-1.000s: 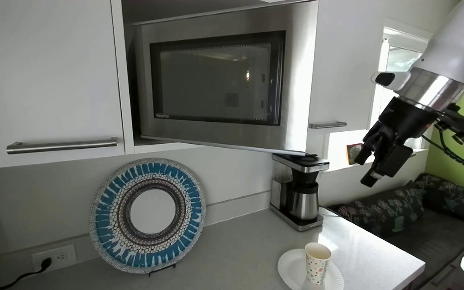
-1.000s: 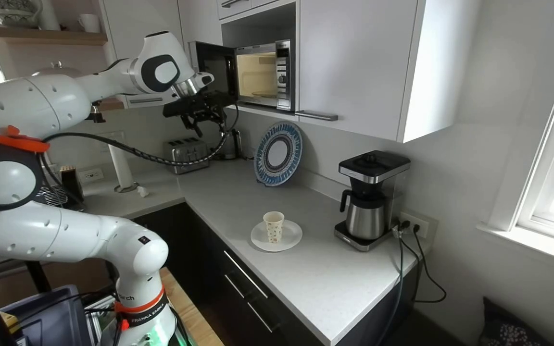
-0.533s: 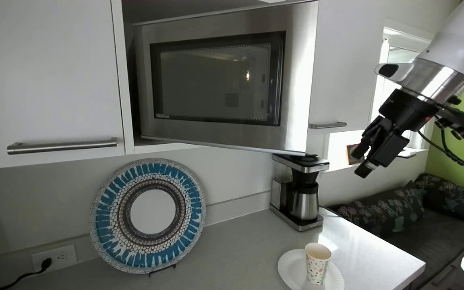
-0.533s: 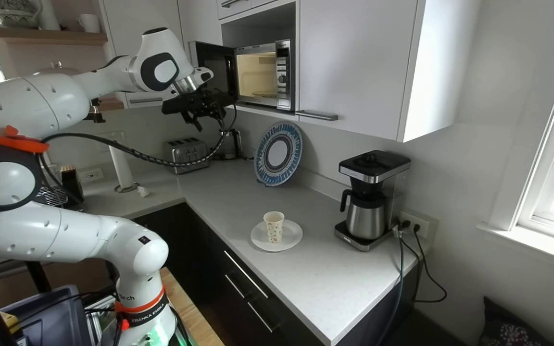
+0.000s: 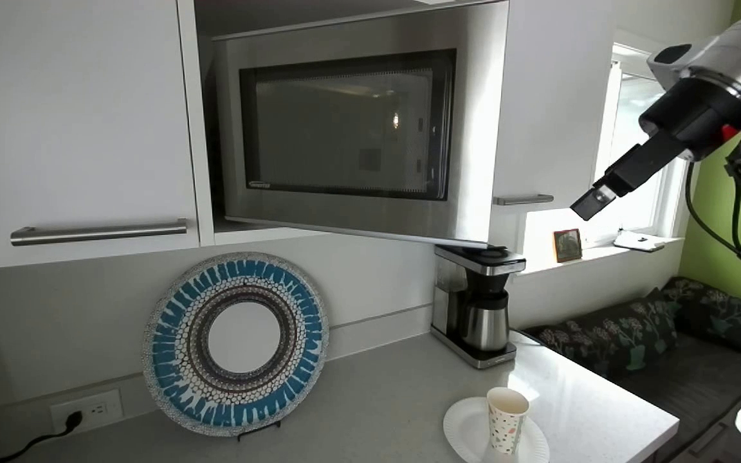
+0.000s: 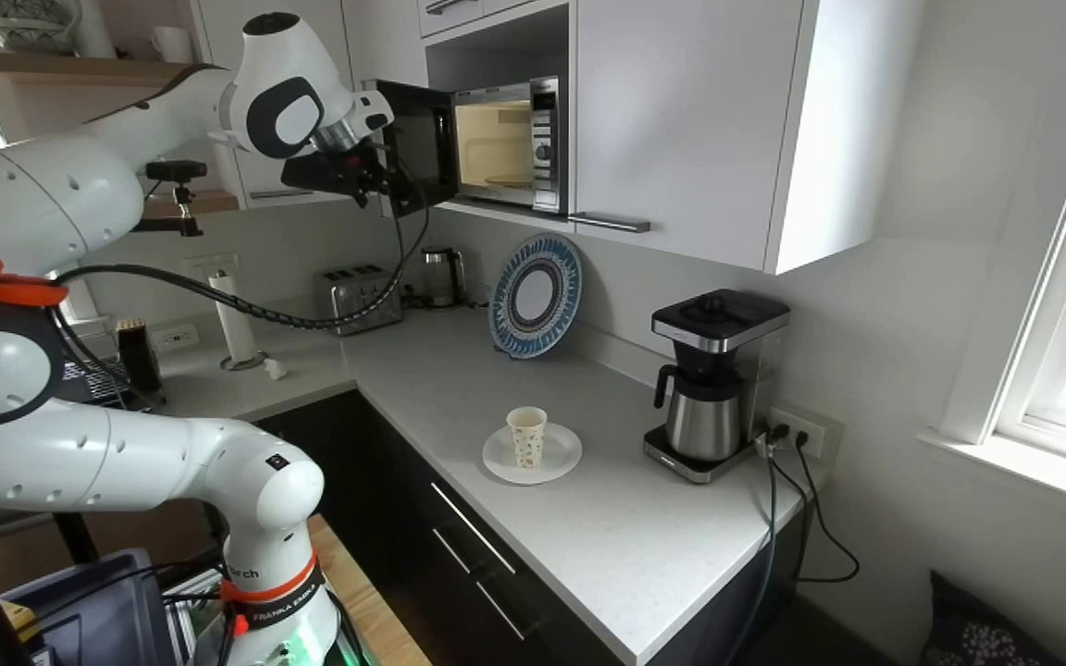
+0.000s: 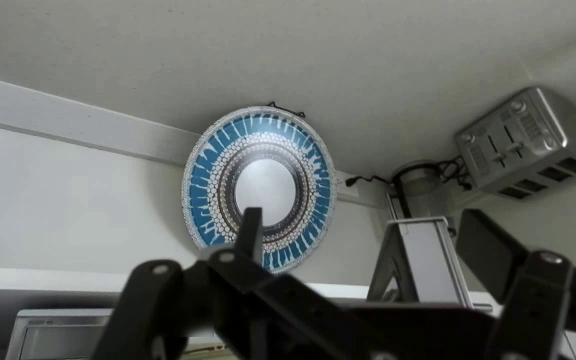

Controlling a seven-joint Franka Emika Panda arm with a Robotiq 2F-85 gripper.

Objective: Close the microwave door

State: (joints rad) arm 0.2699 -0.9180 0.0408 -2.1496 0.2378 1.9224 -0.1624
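The microwave door stands open. In an exterior view its outer side shows a silver frame and dark window (image 5: 345, 135); in an exterior view its dark inner side (image 6: 417, 139) shows. The microwave (image 6: 546, 148) sits in the cabinet niche with its lit cavity exposed. My gripper (image 5: 592, 200) is right of the door's free edge, apart from it in that view. It also shows in an exterior view (image 6: 362, 190), in front of the door. In the upside-down wrist view, the gripper (image 7: 363, 220) is open and empty, with the door (image 7: 428, 265) farther off between the fingers.
White cabinets (image 6: 681, 120) flank the niche. Below stand a blue-white round plate (image 5: 242, 344), a coffee maker (image 6: 718, 379), and a paper cup (image 6: 527, 435) on a white plate (image 6: 565, 453). A toaster (image 6: 366, 296) is in the corner. A cable (image 6: 283, 319) hangs from the arm.
My gripper has moved up and back and has turned, so its fingers now line up in an exterior view. The arm has drawn back from the door. The door has not moved.
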